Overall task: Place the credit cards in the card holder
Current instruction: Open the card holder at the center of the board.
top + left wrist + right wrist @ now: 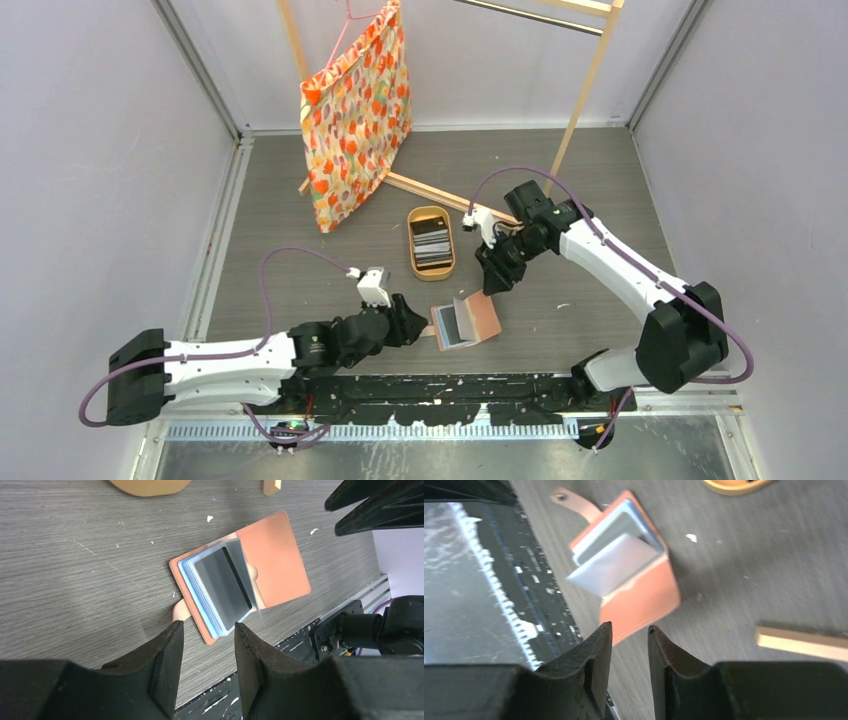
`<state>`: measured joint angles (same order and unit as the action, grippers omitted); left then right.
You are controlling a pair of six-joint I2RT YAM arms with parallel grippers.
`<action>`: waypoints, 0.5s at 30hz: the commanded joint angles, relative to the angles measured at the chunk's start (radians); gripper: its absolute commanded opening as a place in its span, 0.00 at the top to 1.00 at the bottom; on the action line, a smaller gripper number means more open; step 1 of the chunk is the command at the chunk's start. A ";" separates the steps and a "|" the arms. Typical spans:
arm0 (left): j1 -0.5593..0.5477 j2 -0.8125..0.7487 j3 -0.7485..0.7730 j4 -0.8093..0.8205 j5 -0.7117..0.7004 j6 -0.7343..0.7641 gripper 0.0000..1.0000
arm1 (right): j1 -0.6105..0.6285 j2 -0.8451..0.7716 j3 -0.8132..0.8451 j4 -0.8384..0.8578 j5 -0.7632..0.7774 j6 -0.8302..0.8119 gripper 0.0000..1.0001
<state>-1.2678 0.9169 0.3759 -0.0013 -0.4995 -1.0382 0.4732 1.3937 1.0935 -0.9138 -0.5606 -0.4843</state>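
Observation:
The salmon-tan card holder (478, 318) lies open on the grey table near the front edge, its snap tab pointing left. It also shows in the left wrist view (272, 560) and the right wrist view (644, 602). A dark grey card (222, 582) sits in its light-blue pockets, under a half-raised clear flap. More credit cards (432, 245) lie stacked in the oval wooden tray (412, 250). My left gripper (415, 325) is open and empty just left of the holder (207, 627). My right gripper (492, 280) is open and empty above the holder's far right (629, 627).
A flowered cloth bag (355, 120) hangs from a wooden rack whose base bar (430, 192) runs behind the tray; a piece of it shows in the right wrist view (801, 640). A black rail (440, 390) lines the near edge. Walls close both sides.

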 commanded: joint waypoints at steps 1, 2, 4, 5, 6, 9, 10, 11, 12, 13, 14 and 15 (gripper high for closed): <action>0.004 -0.045 0.004 0.054 0.029 0.083 0.56 | 0.007 0.023 0.016 -0.057 -0.209 -0.035 0.66; 0.003 -0.040 -0.009 0.101 0.042 0.082 0.56 | 0.011 0.034 0.022 -0.067 -0.224 -0.039 0.69; 0.004 -0.009 -0.021 0.164 0.056 0.077 0.59 | 0.019 0.068 0.030 -0.082 -0.240 -0.043 0.76; 0.004 0.024 -0.018 0.173 0.059 0.076 0.63 | 0.026 0.083 0.033 -0.086 -0.245 -0.043 0.79; 0.004 0.049 -0.008 0.172 0.058 0.072 0.64 | 0.033 0.097 0.036 -0.092 -0.247 -0.044 0.83; 0.006 0.129 0.022 0.185 0.073 0.064 0.65 | 0.056 0.151 0.030 -0.064 -0.194 0.003 0.89; 0.010 0.156 0.027 0.206 0.086 0.063 0.64 | 0.068 0.179 0.031 -0.054 -0.144 0.019 0.90; 0.013 0.181 0.032 0.227 0.098 0.061 0.64 | 0.072 0.209 0.038 -0.049 -0.093 0.033 0.91; 0.019 0.205 0.035 0.244 0.110 0.057 0.63 | 0.073 0.241 0.045 -0.047 -0.045 0.045 0.92; 0.025 0.228 0.038 0.264 0.123 0.047 0.62 | 0.074 0.268 0.051 -0.046 0.010 0.057 0.92; 0.033 0.250 0.037 0.290 0.141 0.043 0.61 | 0.076 0.292 0.053 -0.040 0.038 0.068 0.93; 0.042 0.272 0.035 0.317 0.156 0.034 0.61 | 0.075 0.310 0.051 -0.033 0.083 0.077 0.93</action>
<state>-1.2522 1.1328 0.3721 0.1711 -0.3977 -0.9878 0.5423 1.6363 1.1084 -0.9699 -0.6540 -0.4648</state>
